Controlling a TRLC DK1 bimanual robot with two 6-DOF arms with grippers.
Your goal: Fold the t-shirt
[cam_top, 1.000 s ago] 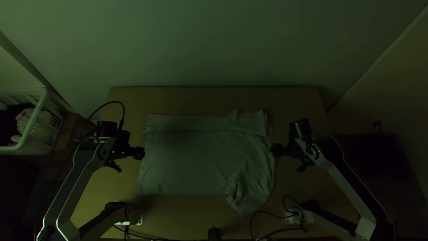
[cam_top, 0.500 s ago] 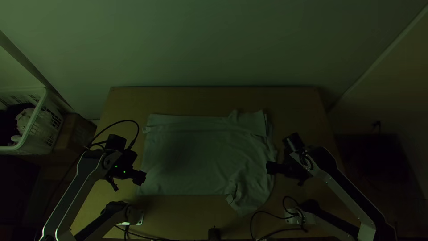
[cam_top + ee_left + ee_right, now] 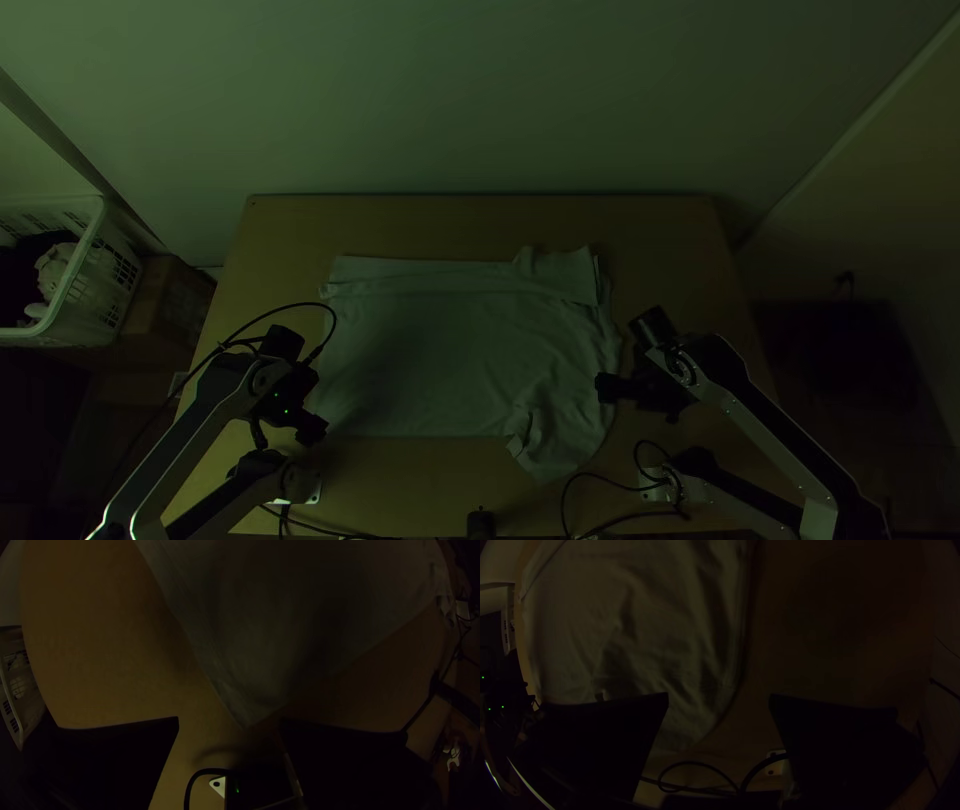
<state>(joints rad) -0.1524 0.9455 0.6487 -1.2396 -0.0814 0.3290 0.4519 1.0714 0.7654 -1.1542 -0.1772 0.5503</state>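
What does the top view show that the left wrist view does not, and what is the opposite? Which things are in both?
Top view, of these two: most of the outline of the shirt, with the flap at its far right side, and the table's full far edge.

Left wrist view, of these two: the shirt's near left corner, and a clear gap between the two black fingers of the left end effector.

Both: part or all of the shirt, the table and the basket beside it.
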